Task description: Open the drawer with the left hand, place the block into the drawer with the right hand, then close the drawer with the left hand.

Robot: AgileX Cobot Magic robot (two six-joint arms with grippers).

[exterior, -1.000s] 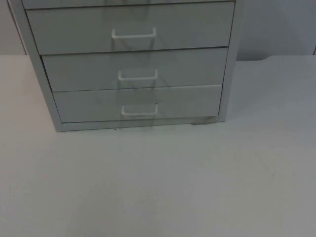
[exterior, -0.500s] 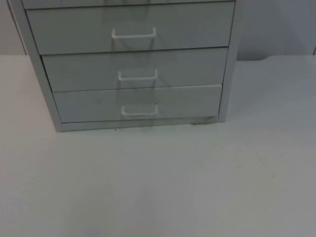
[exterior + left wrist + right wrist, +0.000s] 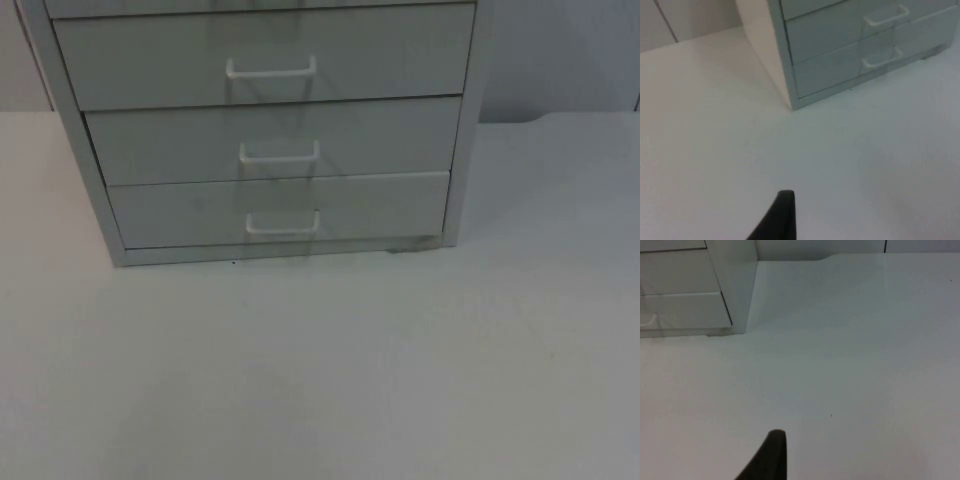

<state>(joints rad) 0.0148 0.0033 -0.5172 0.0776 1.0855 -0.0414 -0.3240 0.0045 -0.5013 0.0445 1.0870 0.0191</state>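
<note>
— Where's the drawer?
— The pale grey drawer cabinet [image 3: 270, 130] sits shut at the white worktop's [image 3: 320, 380] far edge; I see no block.
— Grippers?
— Left gripper [image 3: 782, 215] and right gripper [image 3: 772, 452] hover well back, waiting; jaws' state I can't tell.

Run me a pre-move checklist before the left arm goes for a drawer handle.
1. All drawers shut: ok. The drawer fronts of the cabinet sit flush.
2. Handles free: ok. The three handles in view have nothing on them.
3. Path to the cabinet: ok. The table in front of it is bare.
4. Left pincer placed: not ok. It hangs over the table, well short of the cabinet's corner.
5. Block located: cannot tell.
6. Right pincer out of the way: ok. It waits over the table beside the cabinet.
</note>
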